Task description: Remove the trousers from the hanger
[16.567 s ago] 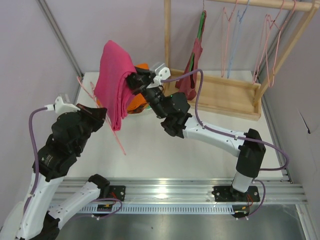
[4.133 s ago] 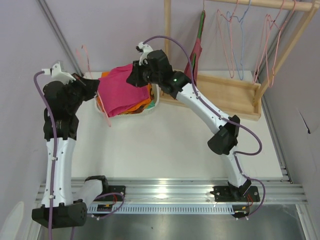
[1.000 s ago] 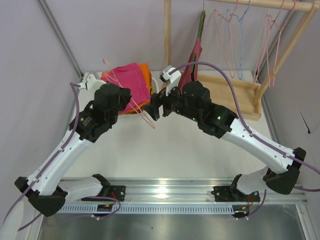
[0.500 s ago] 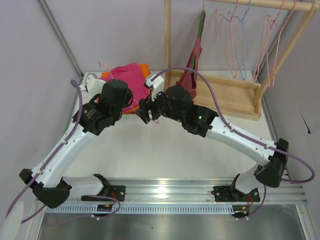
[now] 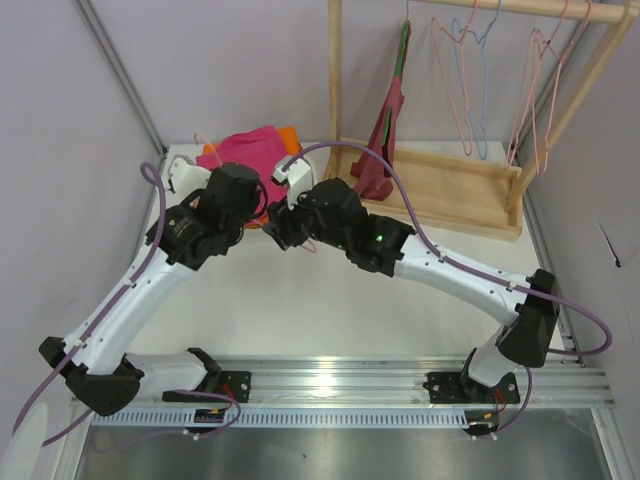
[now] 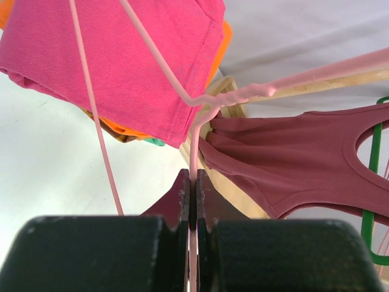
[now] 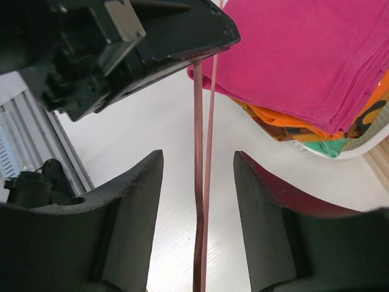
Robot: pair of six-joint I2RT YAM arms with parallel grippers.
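Note:
The magenta trousers (image 5: 243,150) lie folded on the orange cloth (image 5: 288,135) at the back left, and also show in the left wrist view (image 6: 115,61) and the right wrist view (image 7: 304,55). My left gripper (image 5: 256,200) is shut on the thin pink hanger (image 6: 97,134), its wire clamped between the jaws (image 6: 192,176). The hanger's wires run in front of the trousers. My right gripper (image 5: 287,226) is open, with two hanger wires (image 7: 213,103) passing between its jaws (image 7: 197,158) and touching neither finger.
A white basket (image 7: 358,149) holds the orange cloth pile. A wooden rack (image 5: 450,190) at the back right carries a maroon garment (image 6: 292,164) on a green hanger (image 6: 372,182), plus pink (image 5: 455,70) and light-blue hangers (image 5: 482,60). Walls close in on the left and back.
The left gripper has moved right and a little back. The right gripper has come down beside the left one, around the hanger wire. The trousers stay on the pile.

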